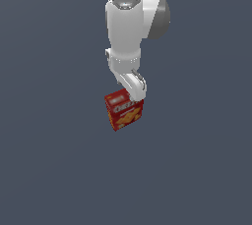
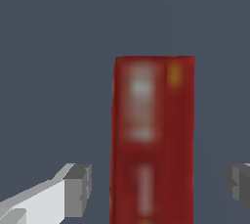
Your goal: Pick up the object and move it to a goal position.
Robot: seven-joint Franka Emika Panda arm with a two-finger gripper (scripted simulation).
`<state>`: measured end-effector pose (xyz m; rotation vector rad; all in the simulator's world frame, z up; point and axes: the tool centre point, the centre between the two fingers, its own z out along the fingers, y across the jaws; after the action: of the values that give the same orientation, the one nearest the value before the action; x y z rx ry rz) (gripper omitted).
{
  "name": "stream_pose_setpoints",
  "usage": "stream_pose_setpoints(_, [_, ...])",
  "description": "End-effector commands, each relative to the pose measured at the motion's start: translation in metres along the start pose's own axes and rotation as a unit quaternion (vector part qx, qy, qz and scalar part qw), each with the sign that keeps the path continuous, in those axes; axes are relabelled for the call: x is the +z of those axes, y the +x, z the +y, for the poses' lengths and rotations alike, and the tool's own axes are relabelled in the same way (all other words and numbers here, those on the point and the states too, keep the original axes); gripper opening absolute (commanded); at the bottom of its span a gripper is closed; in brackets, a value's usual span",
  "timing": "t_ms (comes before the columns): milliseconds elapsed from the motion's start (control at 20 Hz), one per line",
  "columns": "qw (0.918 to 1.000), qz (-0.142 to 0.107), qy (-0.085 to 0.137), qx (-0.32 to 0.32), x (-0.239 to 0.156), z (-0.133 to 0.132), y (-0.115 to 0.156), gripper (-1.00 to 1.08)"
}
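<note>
The red cracker box (image 1: 124, 111) stands on the grey floor near the middle of the exterior view, its front with orange crackers facing the camera. The arm reaches down from above, and my gripper (image 1: 132, 95) sits right at the box's top, its fingertips hidden there. In the wrist view the box's narrow red face (image 2: 154, 140) lies between the two grey fingertips (image 2: 78, 189). My gripper (image 2: 157, 186) is open, with a gap of floor showing between each finger and the box.
The plain dark grey floor (image 1: 54, 160) spreads all around the box. No other object or goal marker shows in either view.
</note>
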<state>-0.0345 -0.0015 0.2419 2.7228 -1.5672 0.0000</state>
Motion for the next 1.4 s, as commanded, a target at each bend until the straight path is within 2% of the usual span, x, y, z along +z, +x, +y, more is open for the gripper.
stream_pose_setpoints(0, [1.0,0.0,0.0,0.0,0.002,0.0,0.0,1.0])
stream_pose_setpoints(500, [1.0,0.0,0.0,0.002,0.042,0.001,-0.001,1.0])
stream_pose_setpoints(750, [1.0,0.0,0.0,0.002,0.05,0.0,0.0,1.0])
stream_pose_setpoints(800, [1.0,0.0,0.0,0.002,0.05,0.0,0.0,-1.0])
stream_pose_setpoints(1350, [1.0,0.0,0.0,0.002,0.049,0.0,0.0,-1.0])
